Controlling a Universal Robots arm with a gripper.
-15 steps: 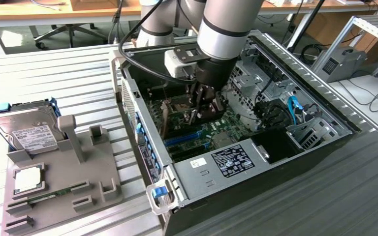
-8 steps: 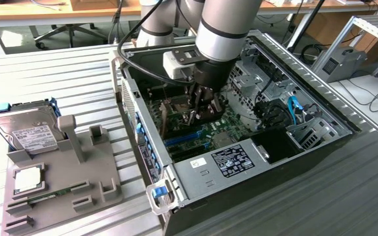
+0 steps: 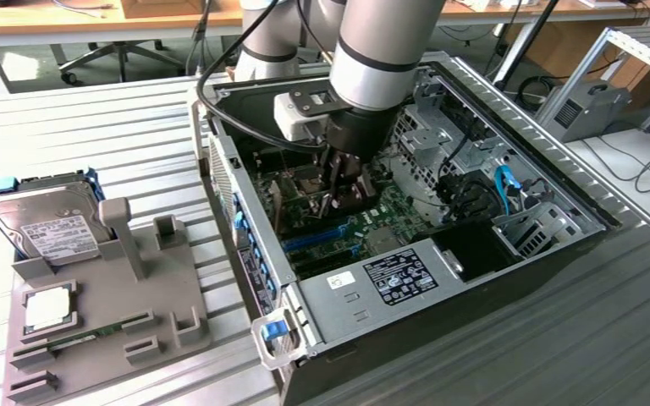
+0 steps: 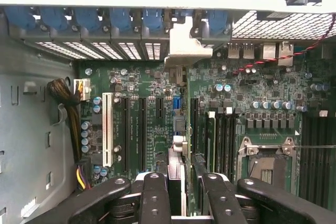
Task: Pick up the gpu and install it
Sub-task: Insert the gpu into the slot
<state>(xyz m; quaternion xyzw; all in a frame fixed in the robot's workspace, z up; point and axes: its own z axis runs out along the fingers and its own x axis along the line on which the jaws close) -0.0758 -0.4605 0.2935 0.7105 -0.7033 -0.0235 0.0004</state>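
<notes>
Your pincer (image 4: 181, 184) is down inside the open computer case (image 3: 551, 279), its two black fingers (image 4: 154, 198) clenched on the gpu (image 4: 177, 129), which you see edge-on, running away from the fingers toward the rear wall. The card's silver end bracket (image 4: 185, 43) stands against the row of rear slot openings with blue clips (image 4: 121, 19). The card sits upright over the green motherboard (image 4: 236, 93), just beside a black expansion slot (image 4: 194, 124), though you cannot tell whether its edge is seated. The white slot (image 4: 108, 129) lies further off. In the exterior view the arm (image 3: 376, 59) drops straight into the case; well apart, on the exterior view's left, the counter (image 3: 99, 118) carries a grey holder (image 3: 111, 338) with the hard drive (image 3: 43, 220) and the memory strip (image 3: 94, 331).
</notes>
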